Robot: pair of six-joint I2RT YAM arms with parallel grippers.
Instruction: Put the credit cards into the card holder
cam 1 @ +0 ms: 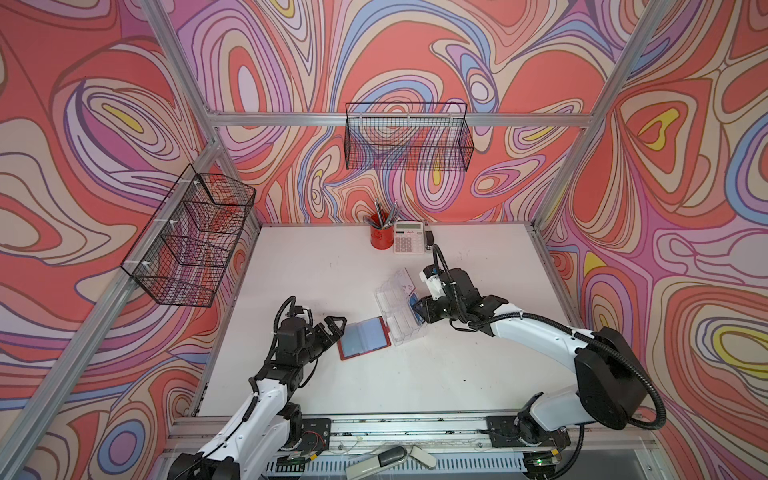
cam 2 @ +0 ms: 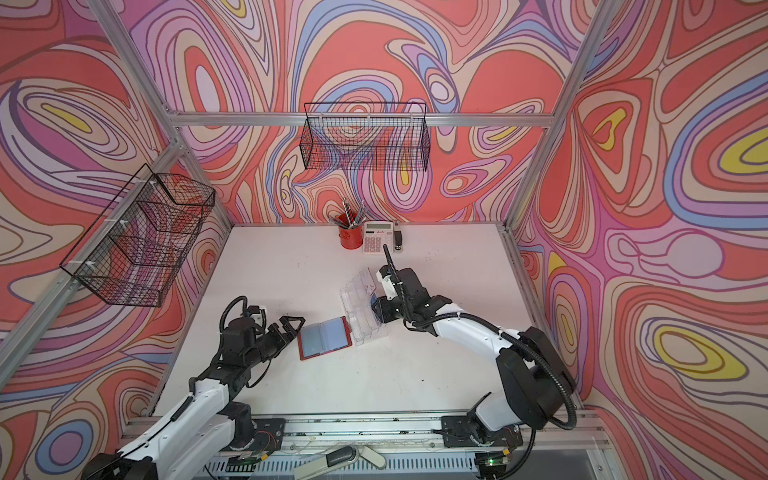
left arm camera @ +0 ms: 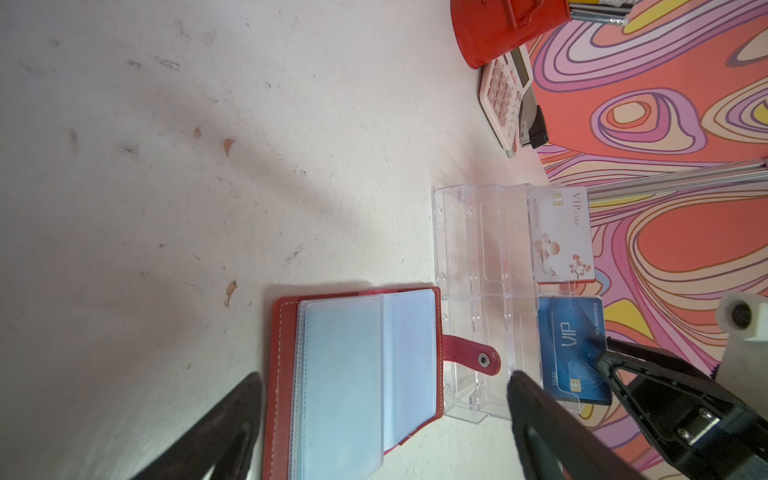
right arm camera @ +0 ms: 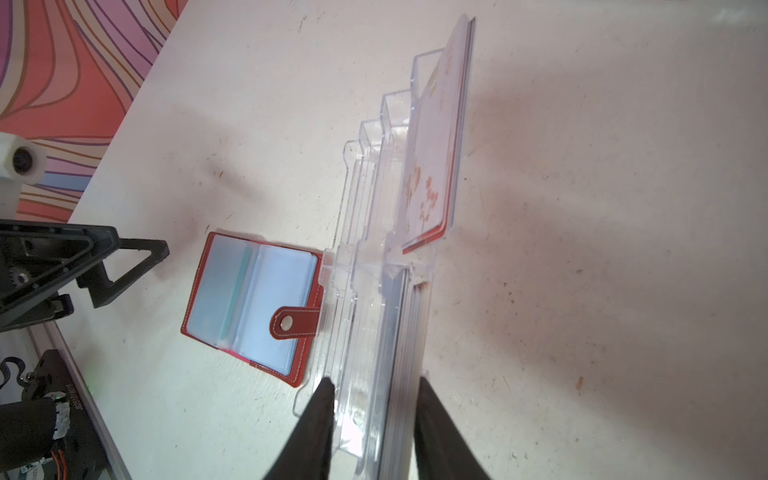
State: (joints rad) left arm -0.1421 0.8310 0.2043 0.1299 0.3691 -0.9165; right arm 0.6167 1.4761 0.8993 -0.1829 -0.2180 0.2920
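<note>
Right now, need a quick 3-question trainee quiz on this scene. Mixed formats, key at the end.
1. True or false: the red wallet lies shut on the table.
2. The right gripper reaches at which card in the clear stand? A) the blue VIP card B) a black card C) a green card
3. Fill in: the left gripper, beside the wallet, is ___ and holds nothing.

Key: 1 false, it lies open with its sleeves showing; 2 A; 3 open.
</note>
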